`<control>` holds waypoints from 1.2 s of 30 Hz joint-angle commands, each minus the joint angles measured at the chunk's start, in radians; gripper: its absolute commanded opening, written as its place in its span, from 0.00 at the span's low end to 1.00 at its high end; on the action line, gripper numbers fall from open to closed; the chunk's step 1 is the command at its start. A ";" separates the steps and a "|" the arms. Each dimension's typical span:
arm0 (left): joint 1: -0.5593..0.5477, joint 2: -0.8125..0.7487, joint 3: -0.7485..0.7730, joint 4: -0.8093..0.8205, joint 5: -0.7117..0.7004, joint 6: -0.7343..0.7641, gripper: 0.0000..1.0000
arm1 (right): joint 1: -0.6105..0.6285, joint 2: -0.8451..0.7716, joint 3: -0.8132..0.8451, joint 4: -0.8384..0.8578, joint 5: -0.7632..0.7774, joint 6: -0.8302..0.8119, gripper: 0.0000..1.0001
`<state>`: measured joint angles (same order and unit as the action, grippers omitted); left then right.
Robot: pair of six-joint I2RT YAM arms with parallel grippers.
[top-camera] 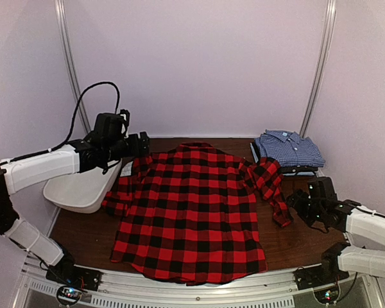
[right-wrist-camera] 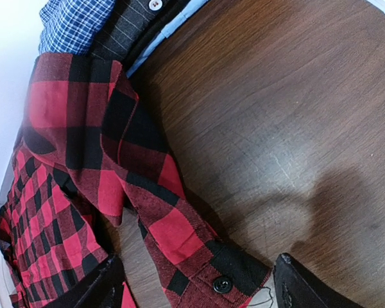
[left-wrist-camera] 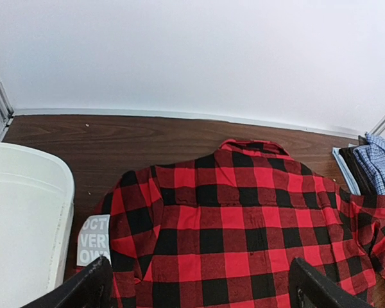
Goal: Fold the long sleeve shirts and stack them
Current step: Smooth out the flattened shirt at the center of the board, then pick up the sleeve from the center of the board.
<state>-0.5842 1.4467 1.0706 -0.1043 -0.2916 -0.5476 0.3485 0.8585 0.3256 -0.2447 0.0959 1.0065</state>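
**A:** Where does the red plaid shirt (top-camera: pixel 189 212) sit against the 2 sets of jaws?

**B:** It is spread flat on the surface (top-camera: pixel 301 240), collar pointing away from the arms. The left jaws hang over its shoulder area, with the cloth below and ahead of them. The right jaws are down low, 1 finger on each side of the cuff (right-wrist-camera: pixel 224 273).

**A:** Are either of them holding anything?

**B:** No. The left jaws are spread as wide as they go and hold nothing. The right jaws are also apart and straddle the cuff, and I see no grip on it yet.

**A:** Why go for the cuff?

**B:** The sleeve (top-camera: pixel 269 186) trails out crumpled to the side of the body. I judge it has to be drawn across the shirt first, and the stiff buttoned end gives the firmest hold.

**A:** And why is the left side up high?

**B:** Probably to keep clear of the cloth while lining up on the other shoulder, beside the white label (left-wrist-camera: pixel 93 240). The tub (top-camera: pixel 83 189) is close outside those jaws, so there is little room to swing.

**A:** And the blue checked shirt (top-camera: pixel 289 149)?

**B:** It is already folded, well beyond the right jaws at the far edge, on top of darker folded cloth. I take that as the stack the red one will join.
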 commanded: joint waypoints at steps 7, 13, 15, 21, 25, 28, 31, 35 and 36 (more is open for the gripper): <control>0.034 -0.057 0.024 -0.032 0.079 0.030 0.98 | -0.015 -0.069 -0.036 -0.092 -0.094 0.034 0.78; 0.034 -0.086 0.028 -0.015 0.135 0.058 0.98 | -0.024 -0.002 -0.058 -0.026 -0.094 0.044 0.71; 0.034 -0.109 0.019 0.000 0.128 0.054 0.98 | -0.033 0.026 -0.065 -0.010 -0.094 0.041 0.70; 0.034 -0.176 -0.041 0.067 0.092 0.047 0.98 | -0.046 0.069 -0.087 0.023 -0.094 0.040 0.64; 0.034 -0.169 -0.039 0.073 0.151 0.062 0.98 | -0.046 0.108 -0.103 0.078 -0.128 0.024 0.57; 0.034 -0.159 -0.036 0.089 0.211 0.083 0.98 | -0.046 0.164 -0.085 0.087 -0.155 -0.011 0.56; 0.034 -0.166 -0.058 0.139 0.226 0.072 0.98 | -0.045 0.203 -0.063 0.077 -0.166 -0.041 0.55; 0.034 -0.152 -0.060 0.156 0.286 0.072 0.98 | -0.045 0.210 -0.054 0.071 -0.167 -0.064 0.52; 0.033 -0.144 -0.057 0.155 0.309 0.071 0.98 | -0.046 0.214 -0.051 0.069 -0.170 -0.072 0.50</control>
<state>-0.5560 1.2839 1.0187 -0.0261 -0.0742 -0.4938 0.3077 1.0454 0.2779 -0.1047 -0.0345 0.9714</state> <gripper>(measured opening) 0.976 0.524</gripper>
